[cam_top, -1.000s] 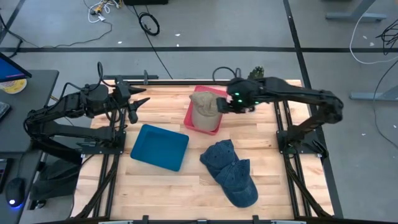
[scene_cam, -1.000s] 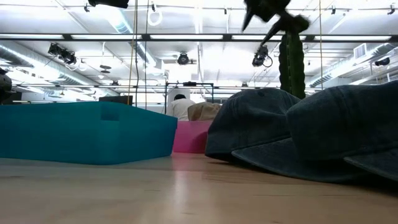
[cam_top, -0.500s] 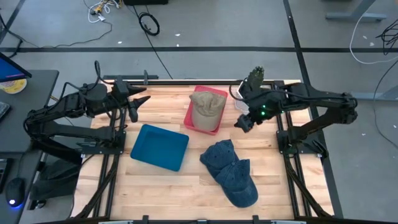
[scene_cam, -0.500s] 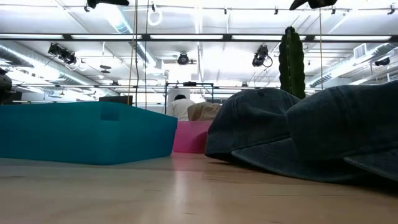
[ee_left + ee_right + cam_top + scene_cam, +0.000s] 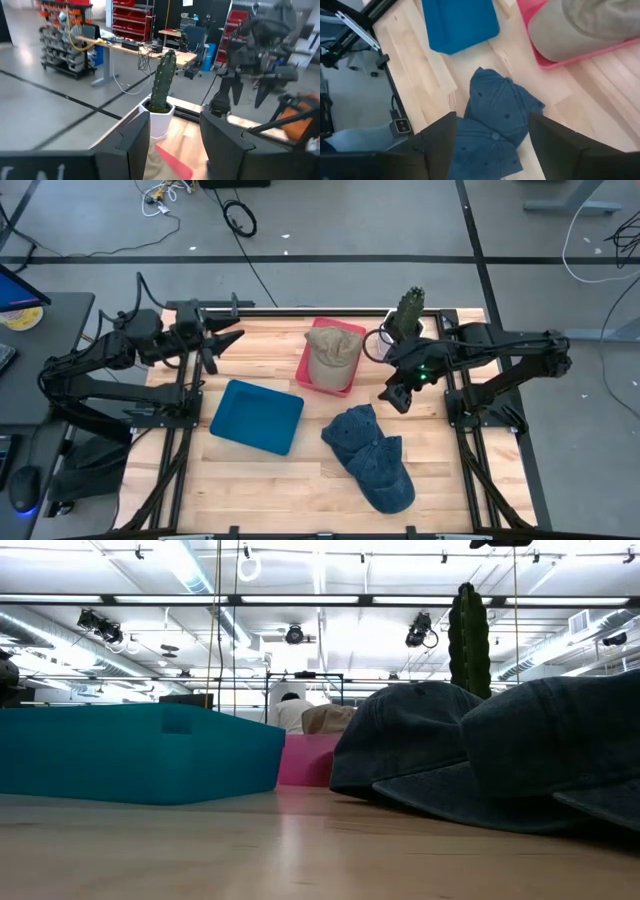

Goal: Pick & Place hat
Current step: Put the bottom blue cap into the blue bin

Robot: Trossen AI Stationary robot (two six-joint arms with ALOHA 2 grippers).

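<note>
Two denim caps (image 5: 370,457) lie on the wooden table (image 5: 260,480).

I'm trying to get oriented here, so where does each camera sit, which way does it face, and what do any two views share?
High view: overhead, tilted forward and down on the table; both arms, left gripper, right gripper.
Low view: table height, level across; teal bin, blue hats; barely any arm.
Left wrist view: looks past its open fingers at the cactus and right arm.
Right wrist view: looks down past its open fingers on the blue hats, pink bin.
Shared: tan hat in the pink bin, high and low.
</note>
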